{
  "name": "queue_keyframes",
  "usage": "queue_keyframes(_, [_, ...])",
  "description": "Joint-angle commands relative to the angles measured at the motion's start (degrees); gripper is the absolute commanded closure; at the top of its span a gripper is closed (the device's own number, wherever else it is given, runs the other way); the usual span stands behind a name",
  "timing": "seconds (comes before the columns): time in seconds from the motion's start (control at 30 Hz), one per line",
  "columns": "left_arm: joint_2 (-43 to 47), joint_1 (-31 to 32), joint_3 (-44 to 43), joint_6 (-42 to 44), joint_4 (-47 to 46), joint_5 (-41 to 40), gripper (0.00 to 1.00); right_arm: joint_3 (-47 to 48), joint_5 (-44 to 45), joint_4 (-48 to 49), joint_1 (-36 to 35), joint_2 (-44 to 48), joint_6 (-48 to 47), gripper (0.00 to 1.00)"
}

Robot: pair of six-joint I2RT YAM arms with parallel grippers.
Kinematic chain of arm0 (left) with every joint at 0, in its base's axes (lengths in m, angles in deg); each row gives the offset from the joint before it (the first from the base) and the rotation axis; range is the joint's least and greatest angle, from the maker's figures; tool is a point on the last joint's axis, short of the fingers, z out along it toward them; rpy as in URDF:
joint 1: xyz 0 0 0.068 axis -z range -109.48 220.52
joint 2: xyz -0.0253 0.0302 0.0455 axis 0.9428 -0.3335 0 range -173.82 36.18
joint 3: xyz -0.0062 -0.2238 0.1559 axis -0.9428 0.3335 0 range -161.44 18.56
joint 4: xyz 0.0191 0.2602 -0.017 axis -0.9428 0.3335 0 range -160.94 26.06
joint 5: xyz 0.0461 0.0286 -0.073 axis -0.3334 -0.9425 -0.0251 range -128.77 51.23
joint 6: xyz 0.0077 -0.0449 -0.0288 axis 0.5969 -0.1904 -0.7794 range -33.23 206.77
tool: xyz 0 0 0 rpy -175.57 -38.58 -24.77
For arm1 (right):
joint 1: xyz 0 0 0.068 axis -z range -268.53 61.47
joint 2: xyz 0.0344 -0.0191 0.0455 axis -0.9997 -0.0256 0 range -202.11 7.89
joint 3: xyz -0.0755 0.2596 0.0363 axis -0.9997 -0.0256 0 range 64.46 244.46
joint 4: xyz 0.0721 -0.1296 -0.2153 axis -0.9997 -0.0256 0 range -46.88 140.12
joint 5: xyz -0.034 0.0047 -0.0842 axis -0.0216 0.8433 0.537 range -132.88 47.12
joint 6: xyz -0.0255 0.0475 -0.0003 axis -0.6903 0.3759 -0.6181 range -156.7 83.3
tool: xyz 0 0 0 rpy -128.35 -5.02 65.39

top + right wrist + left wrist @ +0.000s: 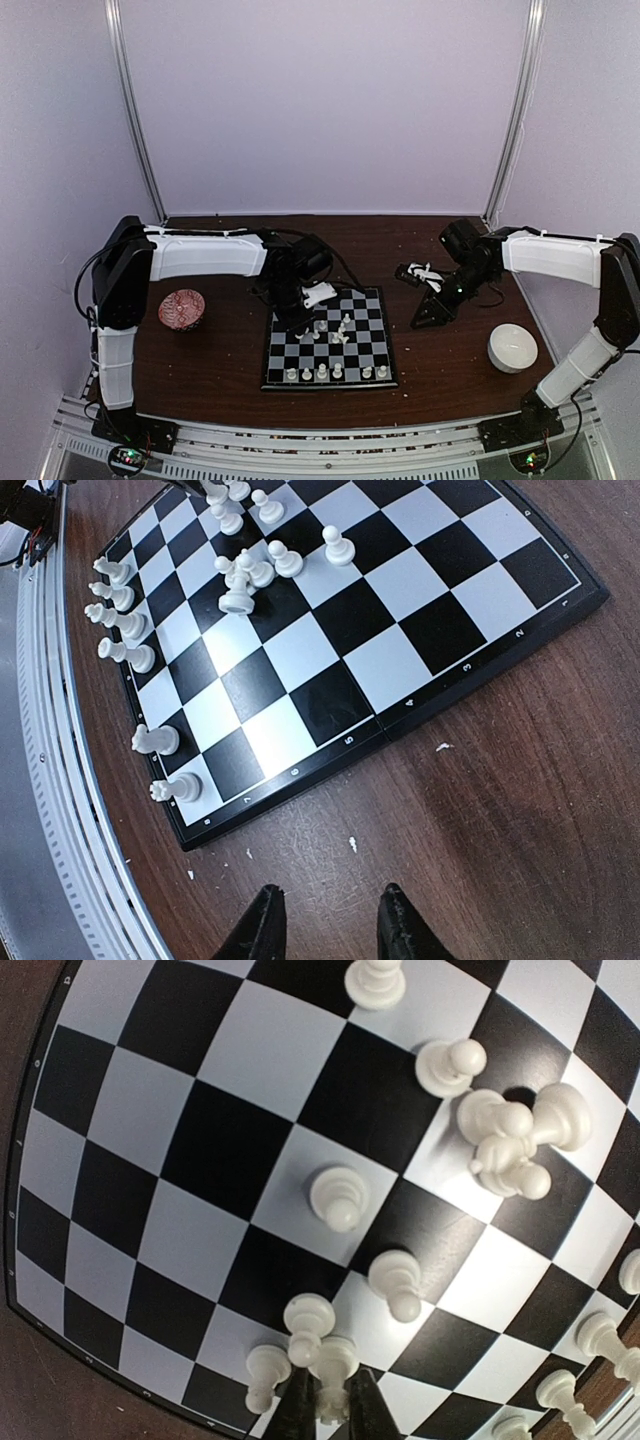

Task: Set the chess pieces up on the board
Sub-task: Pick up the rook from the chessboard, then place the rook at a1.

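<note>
Left gripper (332,1405) is pinching a cream plastic chessman (335,1358) at the checkered board's (372,352) ten o'clock, seemingly for repositioning; right gripper (330,912) is hovering half-open, empty.

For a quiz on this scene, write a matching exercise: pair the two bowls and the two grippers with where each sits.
1 red bowl
2 white bowl
3 left gripper
4 right gripper

A right of the board
B open, over bare table
C left of the board
D over the board, shut on a chess piece

Pairs: 1-C, 2-A, 3-D, 4-B
</note>
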Motion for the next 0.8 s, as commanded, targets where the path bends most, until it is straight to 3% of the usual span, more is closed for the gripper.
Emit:
queue_keyframes(0.0, [2.1,0.1,-0.8,0.1,0.4,2.2,0.93,1.5,-0.9,-0.6,0.0,-0.5,-0.9,0.67])
queue_keyframes(0.3, [12.8,0.5,2.6,-3.4,3.2,3.1,0.96,1.6,-1.1,-0.6,0.0,-0.6,-0.9,0.68])
queue_keyframes(0.57, [20.8,3.1,13.7,-5.3,3.7,4.3,0.96,1.6,-0.9,-0.5,0.0,-0.5,-0.9,0.68])
queue_keyframes(0.77, [22.0,5.6,18.3,-4.6,2.9,4.9,0.96,1.7,-1.1,-0.7,0.0,-0.9,-0.7,0.68])
